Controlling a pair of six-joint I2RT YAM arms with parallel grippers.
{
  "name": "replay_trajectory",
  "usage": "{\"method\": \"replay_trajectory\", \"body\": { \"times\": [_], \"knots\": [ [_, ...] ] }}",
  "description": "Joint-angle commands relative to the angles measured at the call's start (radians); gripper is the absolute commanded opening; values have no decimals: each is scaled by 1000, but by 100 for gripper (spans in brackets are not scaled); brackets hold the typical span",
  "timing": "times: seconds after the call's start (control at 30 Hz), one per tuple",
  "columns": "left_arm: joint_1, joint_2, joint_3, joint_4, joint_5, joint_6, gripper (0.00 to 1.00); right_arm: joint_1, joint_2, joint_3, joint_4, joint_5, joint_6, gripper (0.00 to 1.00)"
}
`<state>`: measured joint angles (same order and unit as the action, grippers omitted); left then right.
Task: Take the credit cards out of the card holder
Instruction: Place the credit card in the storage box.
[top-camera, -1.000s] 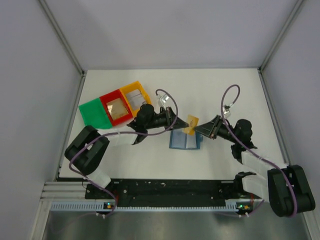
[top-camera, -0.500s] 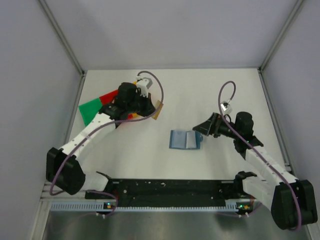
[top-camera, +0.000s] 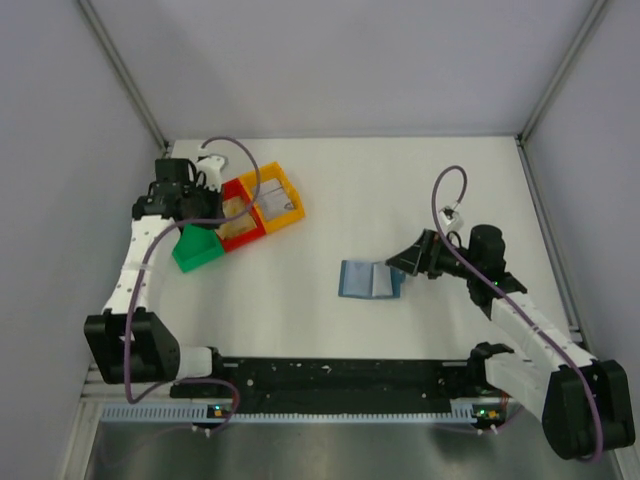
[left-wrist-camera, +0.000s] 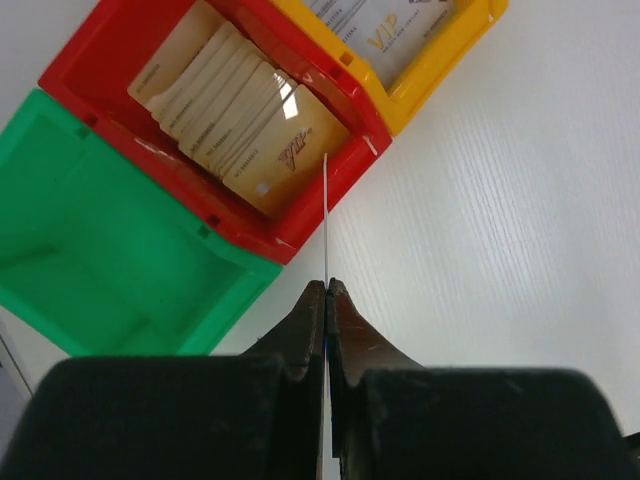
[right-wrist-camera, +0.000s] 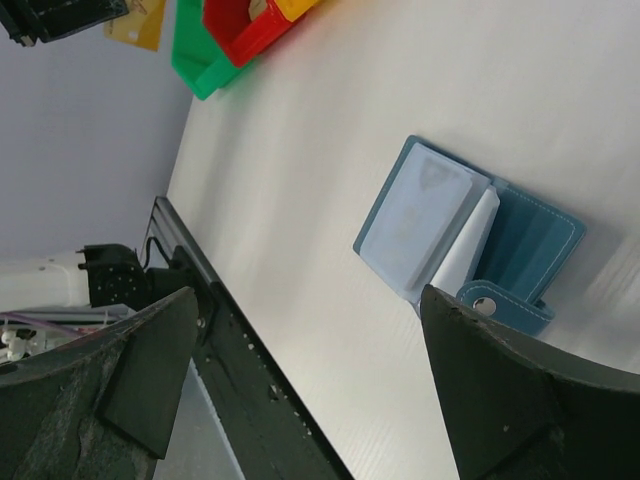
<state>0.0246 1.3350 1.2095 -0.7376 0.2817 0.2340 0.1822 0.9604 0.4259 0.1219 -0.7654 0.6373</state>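
Blue card holder (top-camera: 372, 279) open; thin gold card (right-wrist-camera: 143, 30) pinched.

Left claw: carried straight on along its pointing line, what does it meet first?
Likely the red tray, at the gold cards stacked inside: the card pinched edge-on in the left claw lines up with its near rim. Height above it is unclear.

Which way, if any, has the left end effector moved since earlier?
Yes: the left end effector carried a card left, away from the card holder, to the red tray.
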Motion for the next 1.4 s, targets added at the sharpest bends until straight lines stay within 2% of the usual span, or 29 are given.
{"method": "replay_trajectory", "body": {
  "times": [0.0,0.07,0.2,0.27,0.7,1.37],
  "knots": [
    [70,85,132,-34,207,201,0,11,6,2,59,-15,-10,91],
    [80,171,211,-100,272,281,0,22,12,1,59,-15,-13,91],
    [84,363,415,-317,313,410,0,31,27,7,56,-20,-14,91],
    [84,406,462,-348,321,445,0,37,35,11,53,-28,-14,91],
    [87,539,464,-348,214,525,0,43,93,22,74,-41,-5,91],
    [86,688,519,-348,284,596,0,45,109,28,61,-49,5,91]
  ]
}}
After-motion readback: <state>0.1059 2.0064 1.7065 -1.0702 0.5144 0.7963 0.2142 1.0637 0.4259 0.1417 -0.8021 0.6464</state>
